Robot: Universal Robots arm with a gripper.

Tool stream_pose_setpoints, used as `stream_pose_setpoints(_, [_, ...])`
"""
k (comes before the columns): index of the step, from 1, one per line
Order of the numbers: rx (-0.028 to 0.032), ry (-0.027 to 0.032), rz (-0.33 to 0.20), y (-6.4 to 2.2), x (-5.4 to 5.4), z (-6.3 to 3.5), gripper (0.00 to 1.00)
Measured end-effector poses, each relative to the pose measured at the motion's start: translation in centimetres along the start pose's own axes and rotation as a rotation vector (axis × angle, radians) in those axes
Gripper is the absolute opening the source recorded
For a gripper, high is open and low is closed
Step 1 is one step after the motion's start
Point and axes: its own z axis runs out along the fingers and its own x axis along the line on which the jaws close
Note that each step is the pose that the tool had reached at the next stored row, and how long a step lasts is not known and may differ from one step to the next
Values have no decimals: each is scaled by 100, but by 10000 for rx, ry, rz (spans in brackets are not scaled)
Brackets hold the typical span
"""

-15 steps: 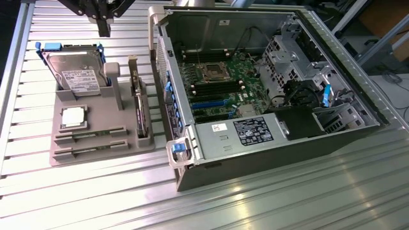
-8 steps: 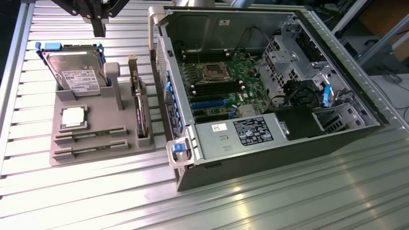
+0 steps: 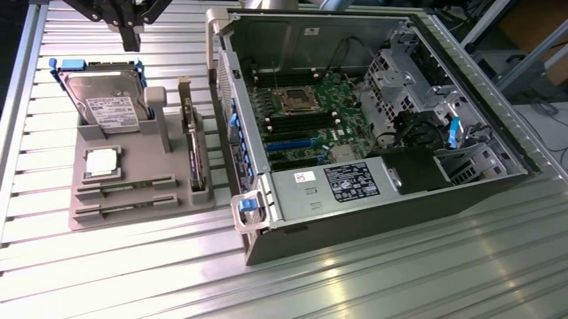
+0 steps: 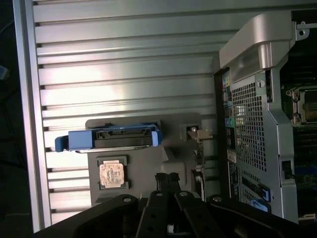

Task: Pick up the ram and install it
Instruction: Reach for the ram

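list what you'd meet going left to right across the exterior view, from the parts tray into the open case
hard drive → expansion card → processor socket on the motherboard → drive cage

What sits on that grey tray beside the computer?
An upright hard drive, a processor chip, an expansion card on edge, and ram in the nearest slots. The tray under each is covered.

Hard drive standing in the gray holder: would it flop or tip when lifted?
Its metal case suggests the hard drive is stiff and heavy for its size. Standing on edge in the gray holder, it might tip once freed.
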Motion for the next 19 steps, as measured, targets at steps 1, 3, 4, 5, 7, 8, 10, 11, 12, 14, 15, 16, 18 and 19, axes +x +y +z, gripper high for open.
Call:
stream_pose_setpoints(1, [0,0,0,-1,13,0,11])
stream_pose_setpoints(3, [0,0,-1,-3,34,-1,11])
stream_pose_setpoints(4, [0,0,0,-3,40,-1,11])
stream_pose_setpoints(5, [0,0,-1,-3,44,-1,11])
stream_pose_setpoints(7, [0,0,0,-5,64,-2,11])
stream_pose_setpoints(8, [0,0,-1,-6,76,-2,11])
stream_pose_setpoints(10, [0,0,0,-7,100,-3,11])
stream_pose_setpoints(11, [0,0,0,-8,112,-3,11])
stream_pose_setpoints(12, [0,0,-1,-10,133,-4,11])
stream_pose_setpoints(14, [0,0,-1,-12,155,-5,11])
stream_pose_setpoints(15, [-1,-1,-1,-13,175,-5,11])
stream_pose_setpoints(16, [0,-1,-1,-14,190,-5,11])
stream_pose_setpoints(18, [-1,-2,0,-17,221,-6,11])
stream_pose_setpoints(19, [0,-1,0,-17,229,-7,11])
